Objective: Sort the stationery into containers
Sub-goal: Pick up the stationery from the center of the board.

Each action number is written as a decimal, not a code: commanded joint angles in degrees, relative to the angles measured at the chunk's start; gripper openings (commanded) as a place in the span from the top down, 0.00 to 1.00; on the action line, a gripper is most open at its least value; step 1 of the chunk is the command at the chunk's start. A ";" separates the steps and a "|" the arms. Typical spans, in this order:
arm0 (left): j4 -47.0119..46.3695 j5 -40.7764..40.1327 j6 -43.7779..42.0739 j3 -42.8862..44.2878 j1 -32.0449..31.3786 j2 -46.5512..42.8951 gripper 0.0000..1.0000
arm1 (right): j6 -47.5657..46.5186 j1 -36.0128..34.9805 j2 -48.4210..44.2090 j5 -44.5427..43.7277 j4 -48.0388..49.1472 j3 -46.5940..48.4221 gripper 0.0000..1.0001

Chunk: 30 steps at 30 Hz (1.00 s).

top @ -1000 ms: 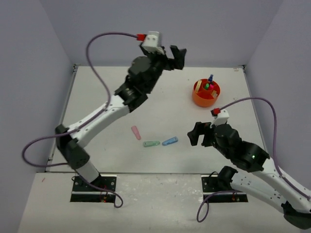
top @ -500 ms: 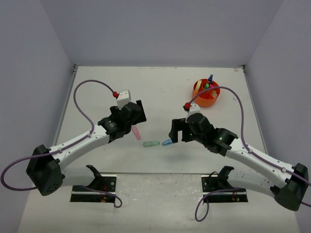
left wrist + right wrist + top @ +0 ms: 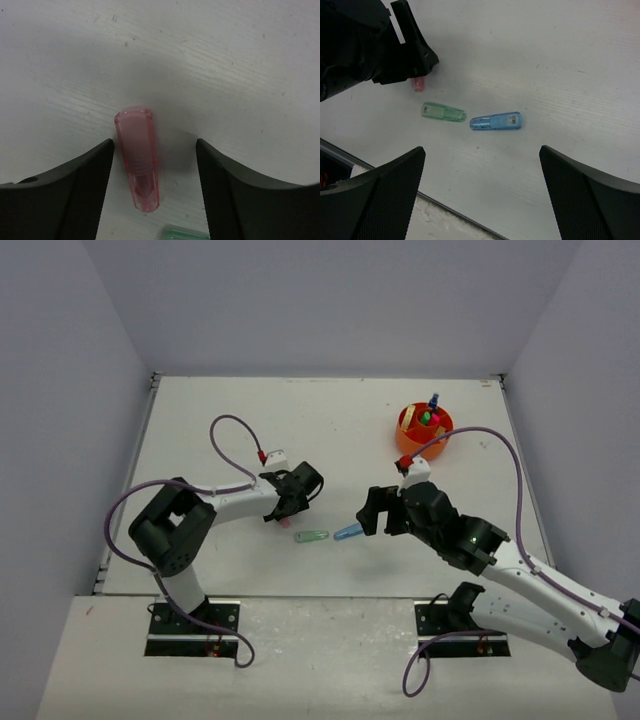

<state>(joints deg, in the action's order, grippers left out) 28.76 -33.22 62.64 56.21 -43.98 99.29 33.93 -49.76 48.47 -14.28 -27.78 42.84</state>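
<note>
Left tool [image 3: 155, 145] is spread wide around the pink highlighter [image 3: 137, 160] lying on the table [image 3: 240, 75]; right tool [image 3: 482, 149] gapes too, holding nothing, over the blue highlighter [image 3: 496, 121].

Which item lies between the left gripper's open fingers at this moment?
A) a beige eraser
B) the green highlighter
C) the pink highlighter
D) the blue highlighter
C: the left wrist view shows the pink highlighter lying flat inside the open left gripper, while the right wrist view shows the green highlighter and the blue highlighter lying outside it.
</note>
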 commanded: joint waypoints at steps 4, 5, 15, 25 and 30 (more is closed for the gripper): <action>3.07 -0.26 7.05 0.46 -0.58 1.97 0.41 | -0.23 0.24 -0.96 -2.11 0.62 -1.09 0.01; 2.97 -0.26 7.26 -0.04 -0.58 1.70 0.44 | -0.27 0.24 -0.92 -2.04 0.62 -1.06 0.01; -5.72 3.60 3.29 -7.24 -0.58 -3.21 1.00 | 0.78 0.45 -0.48 0.03 2.10 -0.82 0.01; -33.71 10.16 -21.86 -21.28 -4.55 -25.81 1.00 | 2.93 2.46 2.34 16.97 12.21 -0.74 0.01; -55.63 21.74 -40.14 -33.02 -10.95 -41.32 1.00 | 6.91 3.59 3.71 21.44 14.40 2.96 0.02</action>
<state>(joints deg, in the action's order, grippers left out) -3.74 -21.30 39.59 29.97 -51.40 66.21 36.95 -47.05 51.03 1.63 -18.59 41.87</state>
